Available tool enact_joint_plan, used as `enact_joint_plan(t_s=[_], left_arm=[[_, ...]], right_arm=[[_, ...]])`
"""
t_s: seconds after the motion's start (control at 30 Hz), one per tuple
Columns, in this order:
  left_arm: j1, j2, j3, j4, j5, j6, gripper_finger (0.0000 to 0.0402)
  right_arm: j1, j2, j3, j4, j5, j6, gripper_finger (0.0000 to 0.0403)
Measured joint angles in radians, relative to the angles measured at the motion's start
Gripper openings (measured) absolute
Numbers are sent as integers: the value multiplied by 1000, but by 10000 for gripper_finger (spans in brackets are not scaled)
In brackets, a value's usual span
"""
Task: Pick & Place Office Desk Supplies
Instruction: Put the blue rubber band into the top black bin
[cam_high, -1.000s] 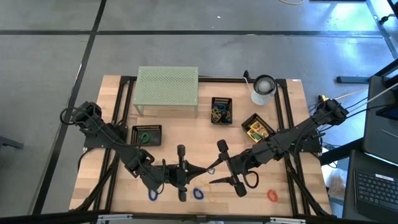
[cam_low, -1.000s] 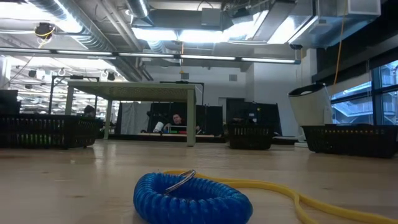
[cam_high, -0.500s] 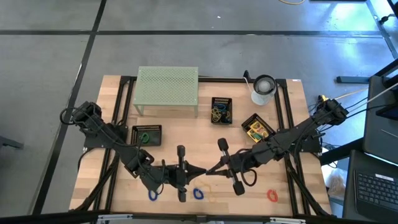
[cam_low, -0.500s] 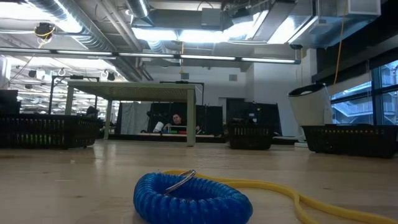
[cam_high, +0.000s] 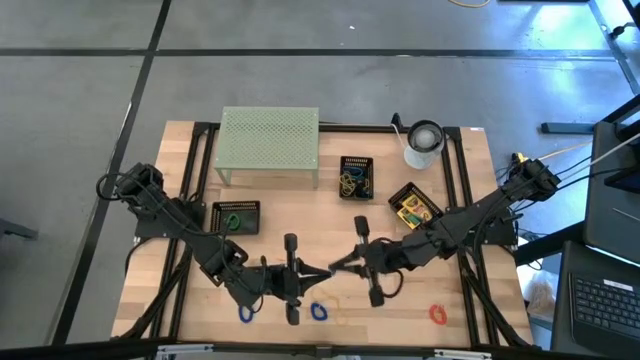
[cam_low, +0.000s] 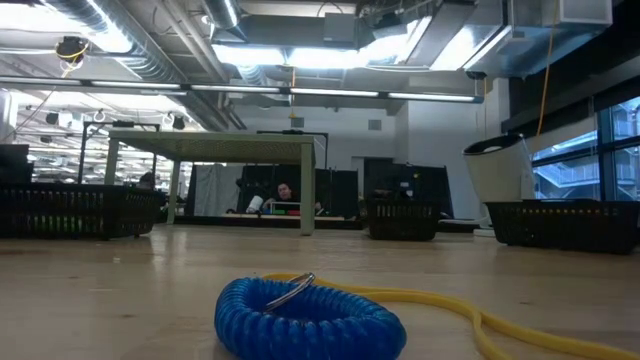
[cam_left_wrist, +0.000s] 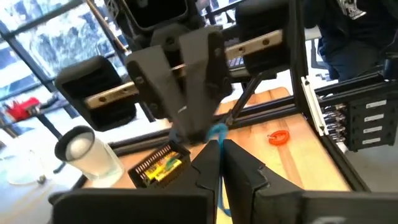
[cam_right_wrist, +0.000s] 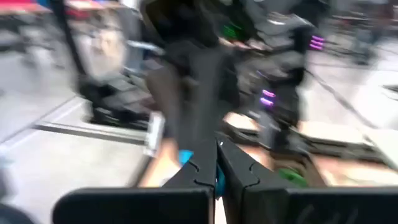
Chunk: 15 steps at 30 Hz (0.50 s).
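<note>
Both grippers meet tip to tip over the middle of the near half of the surface (cam_high: 190, 160). The left gripper (cam_high: 318, 272) points toward the right arm, the right gripper (cam_high: 336, 266) points back at it, and a small light-blue loop clip (cam_left_wrist: 217, 132) sits pinched right where they meet. In both wrist views each arm's own fingers are drawn together with a strip of that blue between them, so both appear clamped on the same clip: a handover at mid-point. The line between the two grippers runs across the surface, left to right, and the clip lies on that line, equally near either arm. For the pass to go on, one gripper must let go. The black trays (cam_high: 356, 177) lie farther back, two of them nearer the right arm
</note>
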<state>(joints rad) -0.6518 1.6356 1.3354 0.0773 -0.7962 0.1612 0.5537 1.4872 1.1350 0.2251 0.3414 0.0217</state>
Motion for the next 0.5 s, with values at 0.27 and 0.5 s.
enact_joint_plan(t_s=[0.27, 0.5], left_arm=[[0, 0, 0, -113, -93, -141, 84], [8, 0, 0, -285, -208, -302, 154]], right_arm=[[-50, -10, 0, -174, 166, 68, 1], [-145, -23, 0, -334, 167, 168, 1]])
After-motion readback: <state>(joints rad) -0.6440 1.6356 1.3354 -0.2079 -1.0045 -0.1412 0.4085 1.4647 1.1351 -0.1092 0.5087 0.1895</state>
